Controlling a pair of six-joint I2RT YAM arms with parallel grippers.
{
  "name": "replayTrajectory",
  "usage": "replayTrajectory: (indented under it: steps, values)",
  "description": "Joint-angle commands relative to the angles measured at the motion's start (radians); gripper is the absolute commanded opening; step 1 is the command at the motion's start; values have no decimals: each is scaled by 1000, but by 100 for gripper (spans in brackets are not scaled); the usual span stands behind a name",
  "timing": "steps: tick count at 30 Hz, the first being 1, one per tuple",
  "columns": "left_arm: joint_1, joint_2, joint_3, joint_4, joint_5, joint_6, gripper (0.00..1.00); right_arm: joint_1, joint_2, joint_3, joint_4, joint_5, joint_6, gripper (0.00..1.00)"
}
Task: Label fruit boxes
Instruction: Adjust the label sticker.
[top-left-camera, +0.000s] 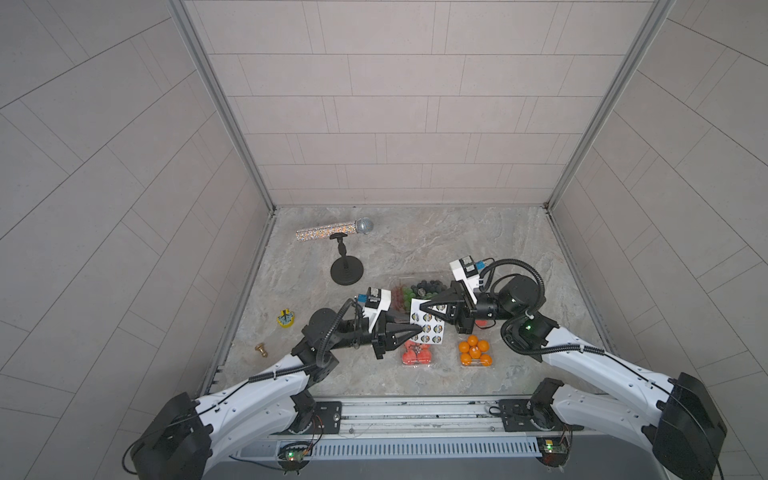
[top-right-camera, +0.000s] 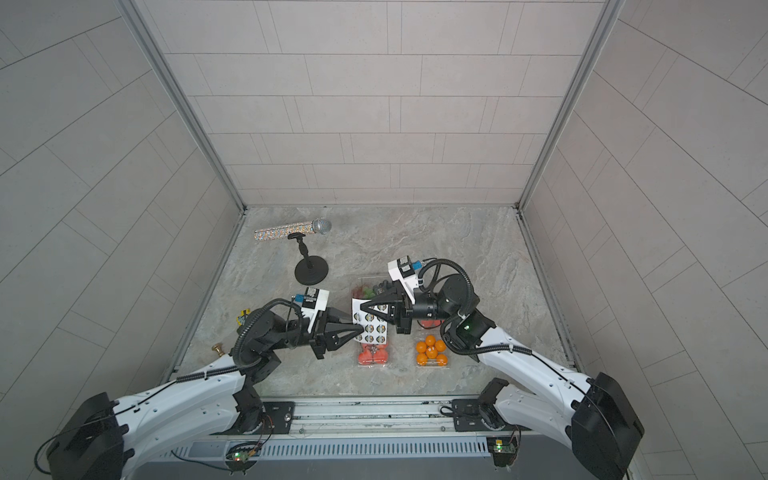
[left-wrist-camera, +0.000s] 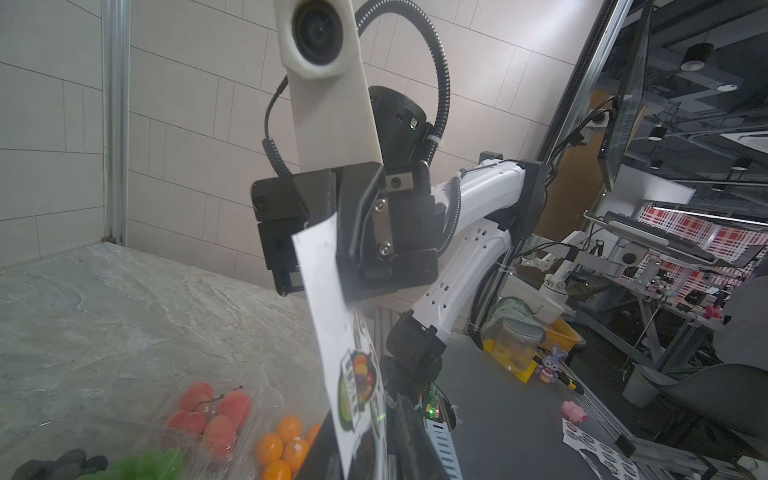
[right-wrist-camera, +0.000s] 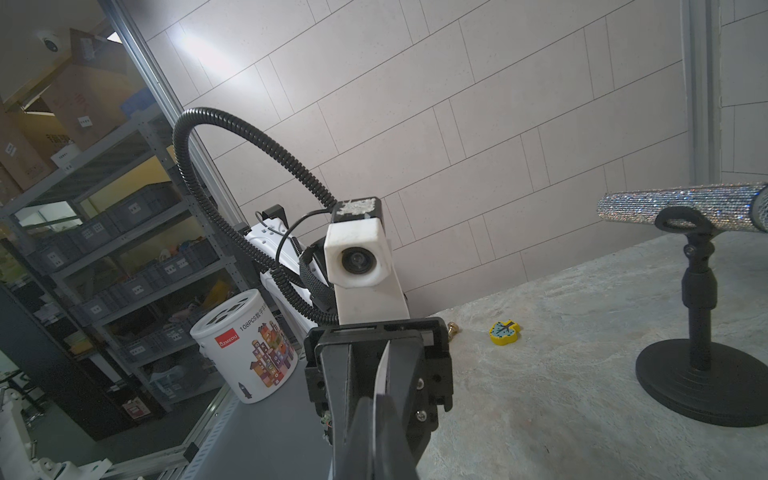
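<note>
A white sticker sheet (top-left-camera: 428, 328) hangs above the fruit boxes, with both grippers on it. My right gripper (top-left-camera: 422, 306) is shut on its far edge; the right wrist view shows the sheet (right-wrist-camera: 384, 370) edge-on between the fingers. My left gripper (top-left-camera: 420, 328) pinches the near-left edge, and its fingers flank the sheet (left-wrist-camera: 332, 299). Under the sheet lie the large box of grapes and blueberries (top-left-camera: 405, 291) and a small box of red fruit (top-left-camera: 415, 355). The orange box (top-left-camera: 475, 352) sits to the right. Another red box (top-left-camera: 482, 323) is mostly hidden beneath the right wrist.
A glittery microphone (top-left-camera: 334, 230) rests on a black stand (top-left-camera: 347, 272) at the back left. A yellow toy (top-left-camera: 286, 318) and a small brass bell (top-left-camera: 261, 349) lie near the left wall. Tiled walls close three sides.
</note>
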Motion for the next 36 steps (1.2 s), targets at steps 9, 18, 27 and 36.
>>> replayTrajectory:
  steps: [9, 18, 27, 36]
  values:
    - [-5, 6, -23, 76, 46, -13, 11, -2, -8, -4, 25, 0, -4, 0]
    - [-7, 12, -17, 46, 51, -3, 0, -1, 7, 2, 25, 1, -5, 0]
    - [-5, -15, -13, -2, -3, 13, 0, -1, -5, 7, -31, 25, -32, 13]
    - [-5, -120, -10, -235, -254, 118, 0, 1, -153, 51, -460, 491, -185, 63]
